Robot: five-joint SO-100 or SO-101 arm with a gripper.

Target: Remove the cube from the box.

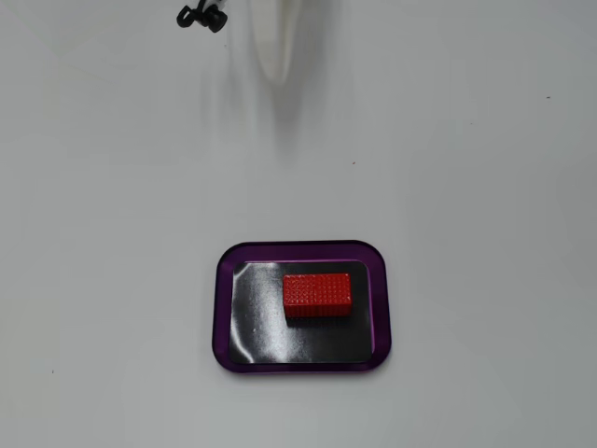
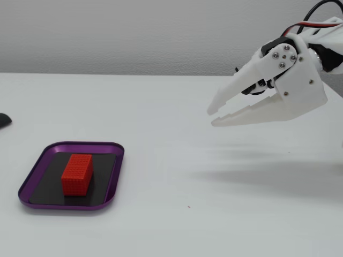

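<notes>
The red cube [image 1: 317, 293] lies inside the purple-rimmed box [image 1: 224, 308], toward its upper right part in a fixed view, long side across. In a fixed view from the side the cube [image 2: 77, 174] sits in the box [image 2: 110, 179] at lower left. My white gripper [image 2: 212, 118] hovers well above the table at the right, far from the box, fingers slightly apart and empty. From above the gripper shows only as a blurred white shape [image 1: 276, 70] at the top edge.
A small black object [image 1: 201, 16] lies on the white table; it shows at the left edge in the side view [image 2: 3, 120]. The arm's shadow falls on the table below the gripper.
</notes>
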